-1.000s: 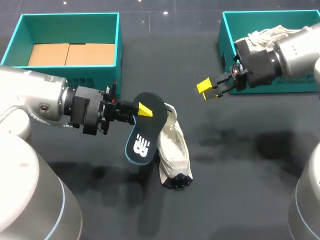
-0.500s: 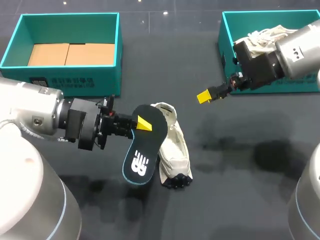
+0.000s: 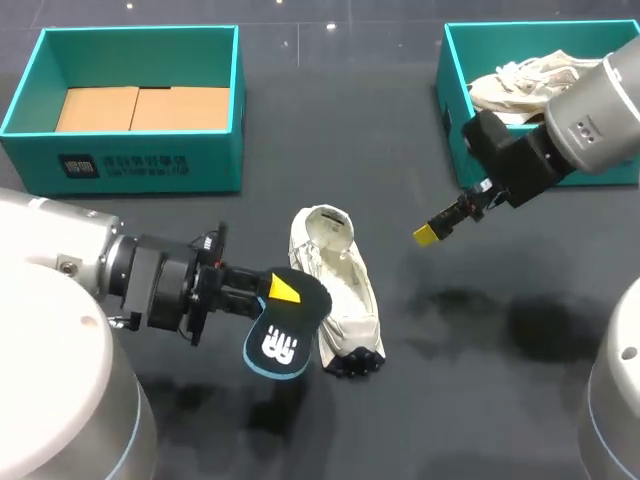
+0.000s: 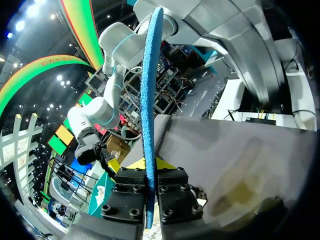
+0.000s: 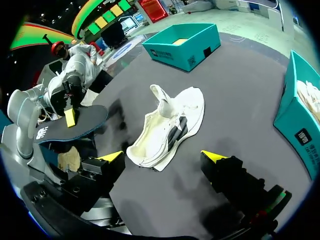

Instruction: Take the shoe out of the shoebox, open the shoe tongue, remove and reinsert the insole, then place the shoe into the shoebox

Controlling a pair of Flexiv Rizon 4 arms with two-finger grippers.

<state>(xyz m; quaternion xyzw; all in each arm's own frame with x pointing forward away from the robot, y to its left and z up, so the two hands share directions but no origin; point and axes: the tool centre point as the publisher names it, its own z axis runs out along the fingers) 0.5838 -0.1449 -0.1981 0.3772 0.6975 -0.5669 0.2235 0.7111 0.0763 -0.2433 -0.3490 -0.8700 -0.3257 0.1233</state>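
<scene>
Left box point(image 3: 140, 28): cardboard inside. Left fingers point(image 3: 283, 290) clamped on the side edge of the insole point(image 3: 278, 345), just beside the shoe point(image 3: 335, 285). Shoe lies mid-tabletop point(image 3: 450, 400), outside both boxes. Right fingers point(image 5: 212, 156) spread wide, empty, near the right box point(image 3: 447, 100), which holds another shoe. Insole looks thin, light and floppy, so grip the stiffer heel end. Shoe is soft, take it by the collar.

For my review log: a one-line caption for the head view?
Left gripper holds the black insole beside the white shoe; right gripper hovers near the right shoebox.
</scene>
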